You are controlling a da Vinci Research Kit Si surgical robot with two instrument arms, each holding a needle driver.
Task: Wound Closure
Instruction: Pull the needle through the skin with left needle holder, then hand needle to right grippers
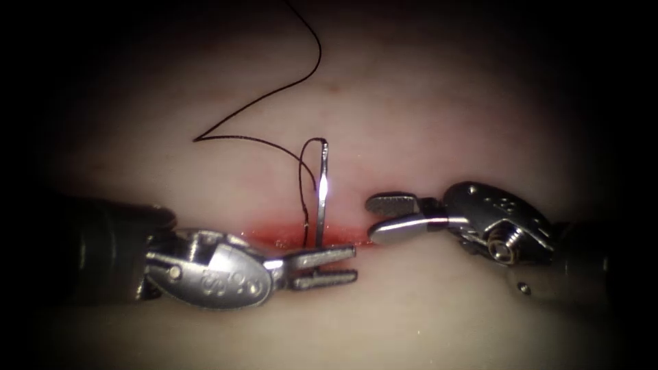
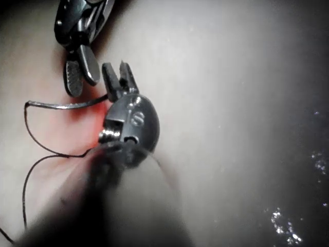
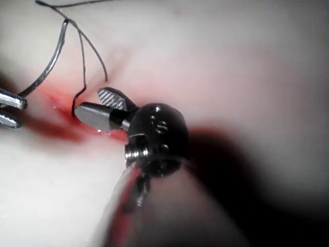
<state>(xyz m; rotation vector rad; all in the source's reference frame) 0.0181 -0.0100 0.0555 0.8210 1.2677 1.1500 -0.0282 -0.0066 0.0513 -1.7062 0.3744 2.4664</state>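
Pale tissue [image 1: 425,109] fills the background, w/ the cut [image 1: 308,236] running across it as a short red line, red fluid [image 1: 274,236] wet along it.

Left tool [image 1: 322,266] comes in low from the left; its 2 jaws are spread apart, grasping nothing, tips just below the cut. Needle [image 1: 322,192] stands nearly upright just above the upper jaw, its lower end at the cut, right beside that jaw's tip; can't tell if it actually touches the jaw. Lower end looks to sit in the tissue at the cut line; depth not clear. Top of needle, where thread [image 1: 260,140] joins, is well above both tools.

Right tool [image 1: 387,216] sits to the right of the needle, jaws released and parted, holding nothing. Its jaw tips point toward the needle, near but apart from it.

Thread loops off the needle top, 1 strand dropping back down beside the needle to the cut, just left of it, the rest running up and away from the left tool's jaws over the tissue, bending sharply once, then curving up out of sight.

Left wrist view: left tool [image 2: 119,82] w/ parted jaws, right tool [image 2: 82,72] just beside them, needle [image 2: 67,105] lying off to the side of the jaw tips. Right wrist view: right tool [image 3: 95,105] jaws parted at the red cut, thread [image 3: 82,67] passing just past their tips.
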